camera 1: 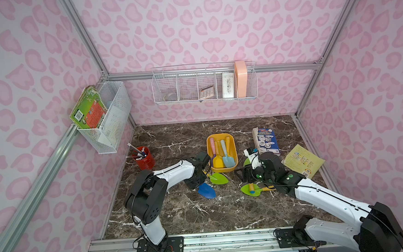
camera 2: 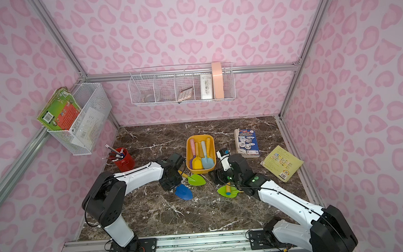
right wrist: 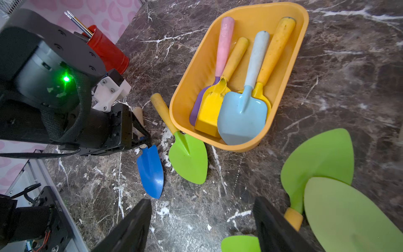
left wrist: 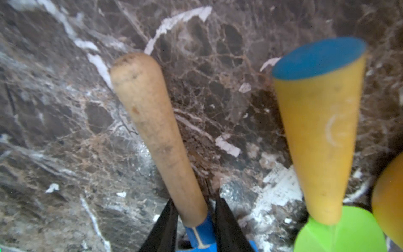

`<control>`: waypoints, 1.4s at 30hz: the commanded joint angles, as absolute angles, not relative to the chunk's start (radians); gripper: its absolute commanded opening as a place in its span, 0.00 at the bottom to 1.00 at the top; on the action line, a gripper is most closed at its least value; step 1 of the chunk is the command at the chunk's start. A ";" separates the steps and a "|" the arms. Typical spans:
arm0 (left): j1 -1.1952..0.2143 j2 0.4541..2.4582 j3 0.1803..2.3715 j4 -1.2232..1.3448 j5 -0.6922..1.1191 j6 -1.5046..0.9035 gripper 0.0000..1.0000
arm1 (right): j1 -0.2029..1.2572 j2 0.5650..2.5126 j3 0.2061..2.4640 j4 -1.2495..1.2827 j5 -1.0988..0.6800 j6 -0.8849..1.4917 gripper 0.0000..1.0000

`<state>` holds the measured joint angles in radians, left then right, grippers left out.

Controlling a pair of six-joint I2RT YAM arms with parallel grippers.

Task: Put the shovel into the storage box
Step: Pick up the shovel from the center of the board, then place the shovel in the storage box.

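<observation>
A blue shovel (camera 1: 207, 191) (right wrist: 150, 172) with a wooden handle (left wrist: 152, 122) lies on the marble table, left of the front of the yellow-orange storage box (camera 1: 222, 170) (right wrist: 196, 65). My left gripper (left wrist: 194, 203) (right wrist: 141, 133) is closing on the handle just above the blue collar, a black finger at each side. Several shovels lie in the box. A green shovel (camera 1: 219, 178) (left wrist: 320, 131) rests against the box's near-left corner. My right gripper (right wrist: 201, 200) (camera 1: 243, 174) stands open above the table, with nothing between its fingers. Two more green shovels (right wrist: 318, 161) lie below it.
A red pen cup (camera 1: 143, 159) stands at the left wall. A thick book (camera 1: 266, 141) and a yellow booklet (camera 1: 303, 161) lie right of the box. White wire baskets hang on the back wall (camera 1: 205, 85) and the left wall (camera 1: 108, 115).
</observation>
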<state>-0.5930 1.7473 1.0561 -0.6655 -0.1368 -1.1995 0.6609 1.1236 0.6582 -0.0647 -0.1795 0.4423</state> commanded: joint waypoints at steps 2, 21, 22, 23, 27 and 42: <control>-0.592 1.741 1.049 -0.678 -0.153 -1.184 0.27 | 0.660 1.118 0.653 -0.053 -0.170 0.449 0.76; -0.594 1.556 1.049 -0.766 -0.182 -1.075 0.13 | 0.655 1.109 0.649 -0.044 -0.174 0.453 0.76; -0.594 1.549 1.060 -0.773 -0.173 -1.051 0.13 | 0.654 1.107 0.650 -0.044 -0.175 0.451 0.76; -0.594 1.546 1.074 -0.788 -0.168 -1.031 0.13 | 0.653 1.107 0.652 -0.047 -0.175 0.451 0.76; -0.601 1.541 1.148 -0.846 -0.159 -0.958 0.13 | 0.648 1.101 0.659 -0.052 -0.173 0.442 0.76; -0.666 1.686 1.477 -0.916 -0.093 -0.812 0.13 | 0.624 1.048 0.646 -0.074 -0.192 0.442 0.76</control>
